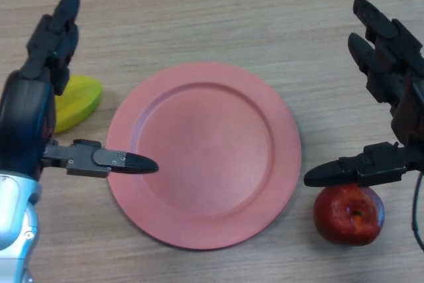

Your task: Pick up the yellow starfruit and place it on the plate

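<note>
The plate lies mid-table; the starfruit just left of it, partly under the left hand; the apple at its lower right, below the right hand.

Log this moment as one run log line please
starfruit: on table, left of plate | plate: bare | left hand: open, over starfruit | right hand: open, above apple

Even, soft light fell from above on the plate, which showed a pale sheen at its centre. Only faint shadows lay on the surface round the plate's rim, slightly darker under its near edge
</note>
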You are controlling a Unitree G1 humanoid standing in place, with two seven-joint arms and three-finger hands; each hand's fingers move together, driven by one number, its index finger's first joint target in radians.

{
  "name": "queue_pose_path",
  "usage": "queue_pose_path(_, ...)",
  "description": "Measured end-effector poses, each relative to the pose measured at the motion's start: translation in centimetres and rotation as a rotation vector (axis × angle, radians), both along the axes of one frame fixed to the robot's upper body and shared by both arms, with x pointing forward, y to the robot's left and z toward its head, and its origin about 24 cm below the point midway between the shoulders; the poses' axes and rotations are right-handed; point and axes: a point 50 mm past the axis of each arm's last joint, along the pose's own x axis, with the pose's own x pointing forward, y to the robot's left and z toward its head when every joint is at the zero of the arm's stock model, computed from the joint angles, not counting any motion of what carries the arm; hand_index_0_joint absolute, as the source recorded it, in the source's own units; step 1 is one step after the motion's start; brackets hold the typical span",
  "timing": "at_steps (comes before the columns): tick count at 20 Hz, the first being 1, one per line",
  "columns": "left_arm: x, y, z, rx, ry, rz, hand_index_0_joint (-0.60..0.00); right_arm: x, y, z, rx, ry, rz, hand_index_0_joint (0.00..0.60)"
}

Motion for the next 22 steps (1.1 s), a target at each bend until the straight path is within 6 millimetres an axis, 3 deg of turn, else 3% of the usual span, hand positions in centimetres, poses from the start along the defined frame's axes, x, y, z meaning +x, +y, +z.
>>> queue_pose_path(9, 0.0, 0.6, 0.2, 0.003, -0.028, 0.017, 0.0, 0.2, -0.1, -0.4, 0.001, 0.018, -0.006, 0.0)
queue_pose_path(13, -0.3, 1.6, 1.4, -0.057, -0.074, 0.015, 0.0, 0.2, -0.1, -0.1, 0.004, 0.004, -0.015, 0.0)
queue_pose_path(22, 3.8, 5.2, -0.9, 0.126, -0.009, 0.196, 0.0, -0.5, -0.8, 0.9, 0.014, -0.034, -0.07, 0.0)
